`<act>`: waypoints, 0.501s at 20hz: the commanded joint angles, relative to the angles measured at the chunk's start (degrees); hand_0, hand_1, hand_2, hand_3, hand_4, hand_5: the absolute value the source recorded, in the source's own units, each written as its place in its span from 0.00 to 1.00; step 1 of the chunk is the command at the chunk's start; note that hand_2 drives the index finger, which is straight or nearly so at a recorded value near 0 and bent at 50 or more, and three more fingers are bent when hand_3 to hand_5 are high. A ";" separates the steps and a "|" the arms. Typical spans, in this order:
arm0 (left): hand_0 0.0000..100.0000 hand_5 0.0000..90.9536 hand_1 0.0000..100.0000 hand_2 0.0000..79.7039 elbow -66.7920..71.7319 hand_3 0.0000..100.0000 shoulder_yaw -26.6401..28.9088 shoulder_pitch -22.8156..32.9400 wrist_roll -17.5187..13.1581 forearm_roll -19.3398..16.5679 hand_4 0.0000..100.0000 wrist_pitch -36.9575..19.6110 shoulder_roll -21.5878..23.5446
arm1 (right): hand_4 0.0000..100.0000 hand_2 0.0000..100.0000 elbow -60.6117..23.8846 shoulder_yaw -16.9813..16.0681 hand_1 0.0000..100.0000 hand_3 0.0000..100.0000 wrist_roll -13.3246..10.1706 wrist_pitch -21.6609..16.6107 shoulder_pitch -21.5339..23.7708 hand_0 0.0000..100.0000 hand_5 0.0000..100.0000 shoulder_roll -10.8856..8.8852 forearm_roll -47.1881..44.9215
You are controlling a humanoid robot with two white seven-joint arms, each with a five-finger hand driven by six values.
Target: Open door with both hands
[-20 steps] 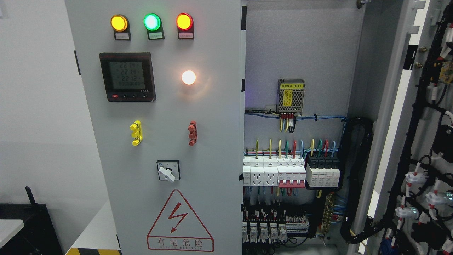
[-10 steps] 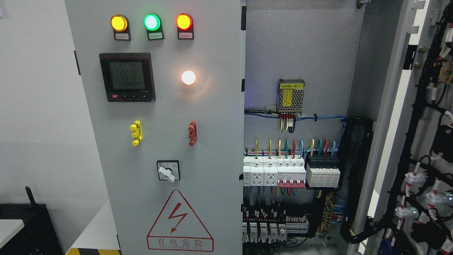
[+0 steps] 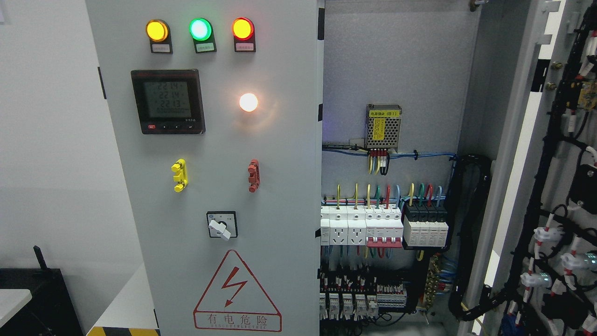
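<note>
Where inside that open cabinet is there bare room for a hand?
Bare back panel above the power supply, and between its wires and the breaker row. Crowded lower down, and on the open door at right.

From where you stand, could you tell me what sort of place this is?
Probably an electrical or industrial control room: a power cabinet with indicator lamps, a digital meter and exposed circuit breakers.

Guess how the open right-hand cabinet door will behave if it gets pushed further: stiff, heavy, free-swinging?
The right door is probably rigid: it looks like sheet metal with a folded edge. It is likely heavy for its size, since wiring looms and connectors are mounted on its inner face. It should swing about its hinge rather than flex; the hinge isn't clearly visible, so friction is uncertain.
</note>
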 commanded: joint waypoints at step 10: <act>0.00 0.00 0.00 0.00 3.72 0.00 3.07 -1.11 1.72 7.26 0.00 0.64 -3.57 | 0.00 0.00 -39.21 -0.02 0.00 0.00 0.04 -0.89 15.94 0.39 0.00 -5.96 -0.35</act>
